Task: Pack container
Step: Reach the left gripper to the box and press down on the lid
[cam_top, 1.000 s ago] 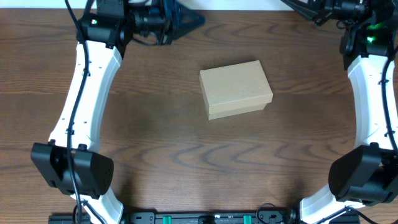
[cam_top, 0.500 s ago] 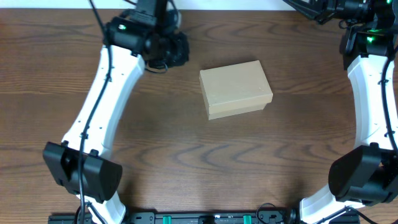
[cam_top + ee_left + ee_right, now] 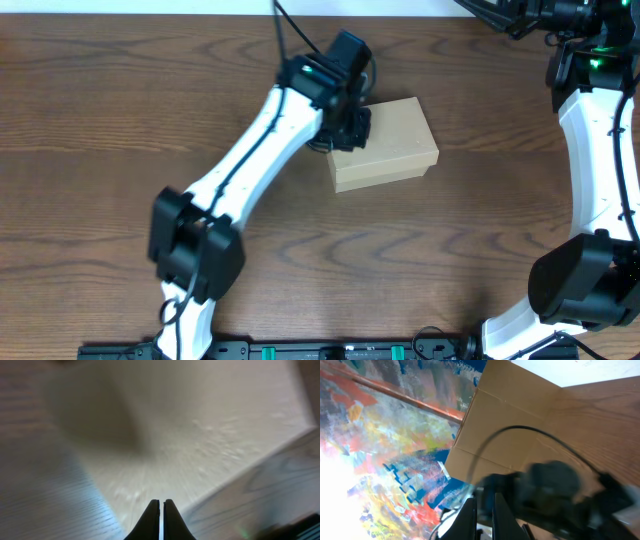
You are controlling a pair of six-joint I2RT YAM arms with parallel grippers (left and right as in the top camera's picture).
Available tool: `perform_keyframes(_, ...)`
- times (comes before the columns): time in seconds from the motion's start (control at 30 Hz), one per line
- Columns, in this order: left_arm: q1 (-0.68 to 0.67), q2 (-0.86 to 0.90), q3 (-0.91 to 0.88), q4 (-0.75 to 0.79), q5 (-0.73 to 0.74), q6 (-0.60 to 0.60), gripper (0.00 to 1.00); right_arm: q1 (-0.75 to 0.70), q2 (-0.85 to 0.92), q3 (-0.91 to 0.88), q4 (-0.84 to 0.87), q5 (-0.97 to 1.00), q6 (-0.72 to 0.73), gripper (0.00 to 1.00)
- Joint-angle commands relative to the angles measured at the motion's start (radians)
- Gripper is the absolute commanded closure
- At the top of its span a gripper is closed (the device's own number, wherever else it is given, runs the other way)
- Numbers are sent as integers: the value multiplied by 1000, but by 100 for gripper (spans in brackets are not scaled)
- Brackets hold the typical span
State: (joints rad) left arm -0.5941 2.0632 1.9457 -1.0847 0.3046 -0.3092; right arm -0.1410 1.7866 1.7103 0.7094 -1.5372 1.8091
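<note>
The container (image 3: 392, 138) is a closed tan cardboard box lying at the middle of the wooden table. My left gripper (image 3: 349, 131) hangs over the box's left end; whether it touches the lid I cannot tell. In the left wrist view the tan lid (image 3: 200, 435) covers much of the blurred frame, and the black fingers (image 3: 161, 503) are shut and empty just above it. My right gripper (image 3: 485, 510) is shut and empty, held up at the back right, away from the box.
The right arm (image 3: 592, 150) stands along the table's right edge. The right wrist view shows a large brown cardboard sheet (image 3: 505, 435) and a colourful painted surface (image 3: 385, 450) beyond the table. Bare wood (image 3: 400, 260) lies in front of the box.
My left arm has swung from the back left corner rightwards to the box's left end. The box and the right arm have not moved.
</note>
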Motion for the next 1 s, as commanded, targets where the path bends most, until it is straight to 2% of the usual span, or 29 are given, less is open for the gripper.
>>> perform_keyframes(0.0,-10,53,10,-4,25,18,94,4,-8,8,5,-16,0,96)
perform_keyframes(0.77,-20,143,4,-55,27,29,94,3,-8,8,6,-19,-9,94)
perform_keyframes(0.97,-20,143,4,-40,-15,29,94,2,-8,8,6,-19,-9,93)
